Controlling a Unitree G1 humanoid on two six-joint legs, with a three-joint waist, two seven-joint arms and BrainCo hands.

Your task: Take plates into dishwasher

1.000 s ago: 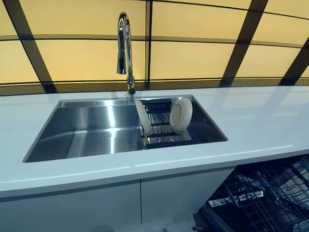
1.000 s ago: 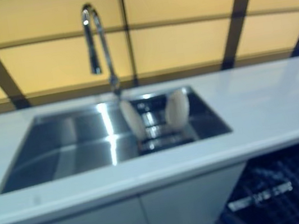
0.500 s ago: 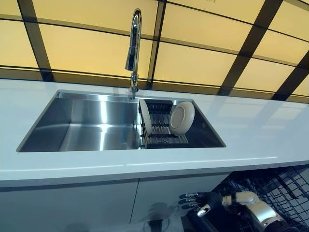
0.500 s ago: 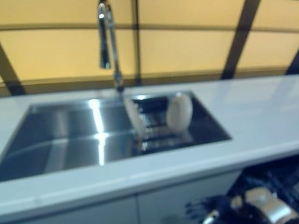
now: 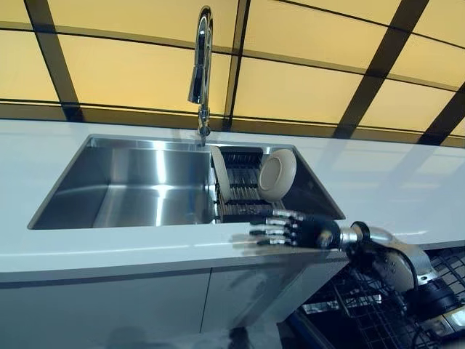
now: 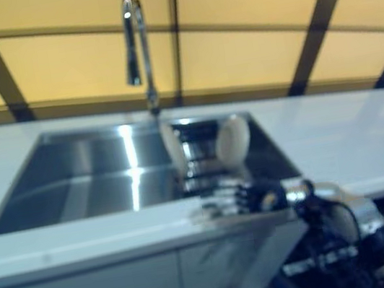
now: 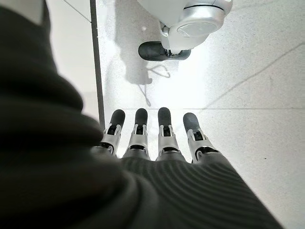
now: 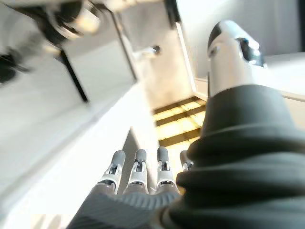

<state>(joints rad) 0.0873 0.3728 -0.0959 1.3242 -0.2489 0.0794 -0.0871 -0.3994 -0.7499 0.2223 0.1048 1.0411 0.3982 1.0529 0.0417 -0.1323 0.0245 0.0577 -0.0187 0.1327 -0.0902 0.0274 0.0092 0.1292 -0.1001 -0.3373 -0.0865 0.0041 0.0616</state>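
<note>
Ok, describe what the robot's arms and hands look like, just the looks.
The right arm is rounded silver-grey metal with dark joints. The right hand has a dark ribbed cover over its back and wrist, and slim silver fingers ending in dark tips. The left hand looks the same: a black ribbed cover and a row of silver, dark-tipped fingers.

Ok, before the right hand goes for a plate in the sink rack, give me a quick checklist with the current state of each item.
1. Right hand empty, fingers straight: ok.
2. Right hand at a plate: not ok, it hovers over the counter edge.
3. Plates in reach: ok, round plate and edge-on plate stand upright in the sink rack.
4. Dishwasher rack pulled out: ok.
5. Free slot in it: cannot tell.
6. Left hand clear: ok, open, pointing at the floor.
</note>
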